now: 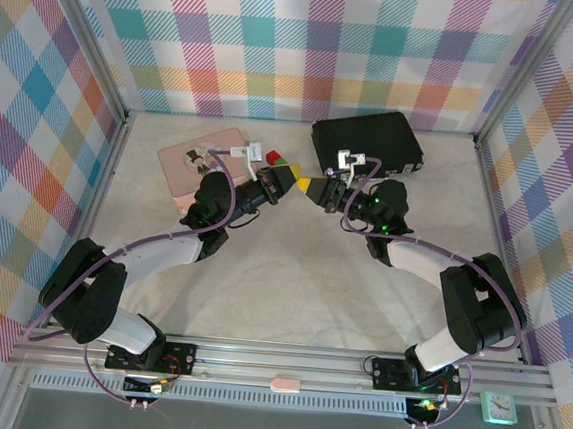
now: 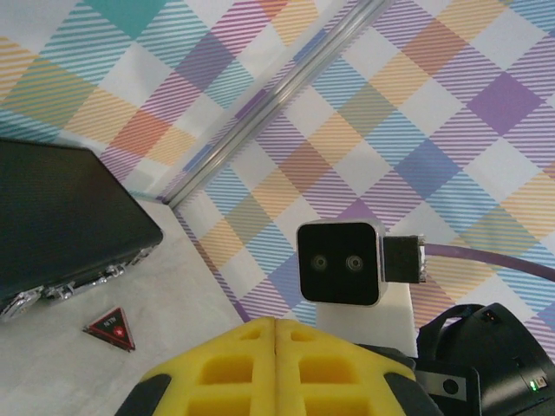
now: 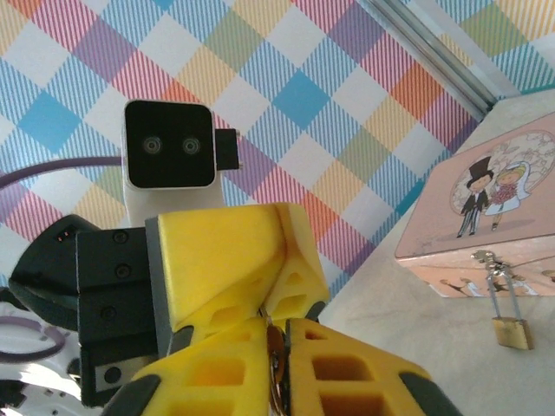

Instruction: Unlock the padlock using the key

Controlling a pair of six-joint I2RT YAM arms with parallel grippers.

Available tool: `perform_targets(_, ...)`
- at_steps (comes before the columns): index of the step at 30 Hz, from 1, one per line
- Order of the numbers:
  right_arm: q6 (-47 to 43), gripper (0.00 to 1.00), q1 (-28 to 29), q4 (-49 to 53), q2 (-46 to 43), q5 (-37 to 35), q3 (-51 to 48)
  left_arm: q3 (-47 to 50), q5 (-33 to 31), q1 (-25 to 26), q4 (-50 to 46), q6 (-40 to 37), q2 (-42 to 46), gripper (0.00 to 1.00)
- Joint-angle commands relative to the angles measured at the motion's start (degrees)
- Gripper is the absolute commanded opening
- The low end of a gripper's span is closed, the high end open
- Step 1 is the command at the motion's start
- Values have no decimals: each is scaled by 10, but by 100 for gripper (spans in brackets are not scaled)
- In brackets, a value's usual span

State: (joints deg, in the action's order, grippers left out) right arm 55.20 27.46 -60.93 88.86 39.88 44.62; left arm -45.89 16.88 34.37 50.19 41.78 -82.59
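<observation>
The key (image 3: 276,368) is a thin silvery strip pinched between the yellow pads of my right gripper (image 3: 277,322), which is shut on it. Its narrow end runs up into the seam of my left gripper (image 3: 267,305), which meets the right one tip to tip and is also shut. In the top view, the left gripper (image 1: 291,183) and right gripper (image 1: 316,189) touch at mid-table. The left wrist view has the left gripper (image 2: 276,322) with its pads pressed together; the key is hidden there. The brass padlock (image 3: 512,332) hangs by its silver shackle from the latch of the pink tin (image 3: 486,208).
A black case (image 1: 368,141) lies at the back right, just behind the right gripper. The pink tin (image 1: 209,160) sits back left, with a red cube (image 1: 271,156) and a green cube (image 1: 291,165) beside it. Plaid walls enclose the table.
</observation>
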Motion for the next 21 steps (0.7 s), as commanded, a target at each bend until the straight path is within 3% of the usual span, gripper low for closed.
perform_targets(1,5,0,4,-31,13,9,21,9,6,4,37,6,4,0)
perform_targets(3,6,0,4,-37,16,10,20,11,-4,3,37,9,10,5)
perform_targets(4,4,0,4,-37,17,10,19,14,-12,2,36,12,15,19)
perform_targets(6,-7,0,4,-31,15,13,17,26,-35,-5,32,23,31,62)
perform_targets(8,-23,0,4,-15,10,15,13,36,-53,-22,19,39,49,84)
perform_targets(16,-109,0,9,85,-17,9,9,55,-42,-84,-86,61,99,89)
perform_targets(21,-248,0,31,285,-50,-29,51,29,-26,-83,-166,101,103,86)
